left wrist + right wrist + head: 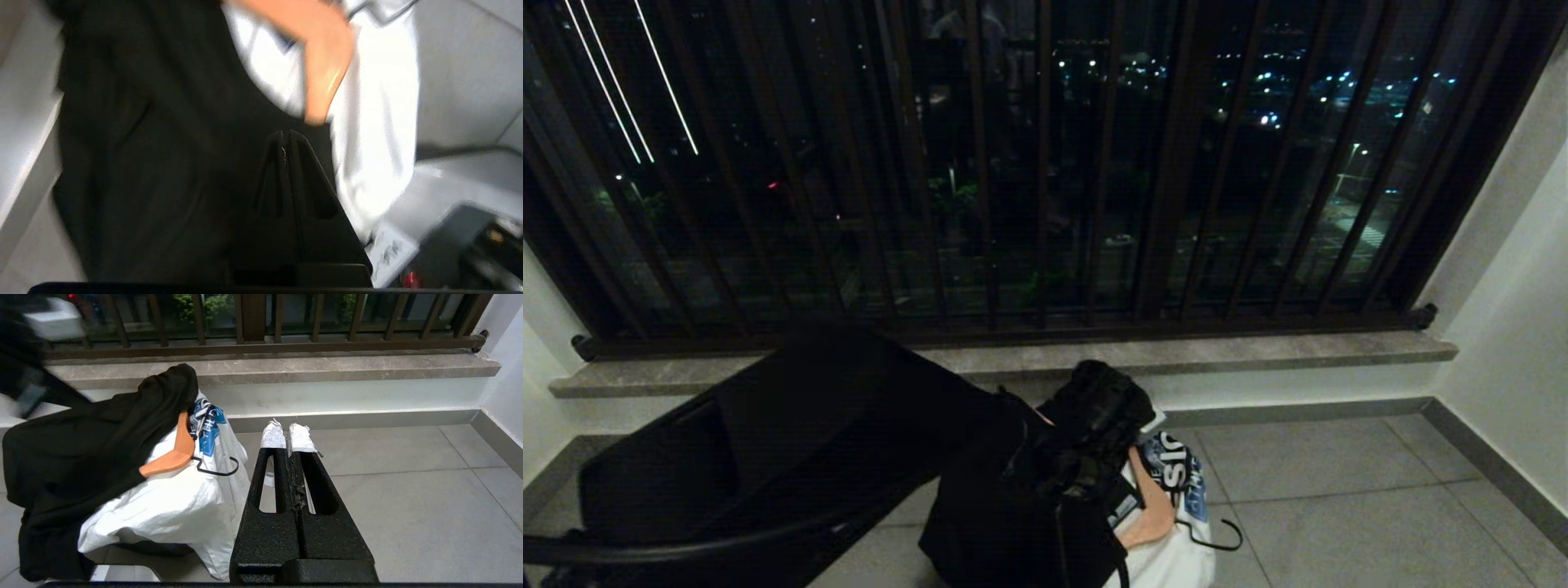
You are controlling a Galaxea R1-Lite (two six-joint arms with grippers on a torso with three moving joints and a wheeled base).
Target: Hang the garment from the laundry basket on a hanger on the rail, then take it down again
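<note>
2 garments heaped on the grey tiled floor near the stone window ledge (286, 371): 1 black garment (94, 433), soft and crumpled, draped over 1 white garment (171, 502) with a blue printed patch. 1 hanger (175, 455) on top, curved orange wood with a thin black wire hook. Left tool (284, 153) pressed together, tips moving above the black cloth. Right tool (288, 437) pressed together on nothing, white-padded tips, well apart from the heap.
</note>
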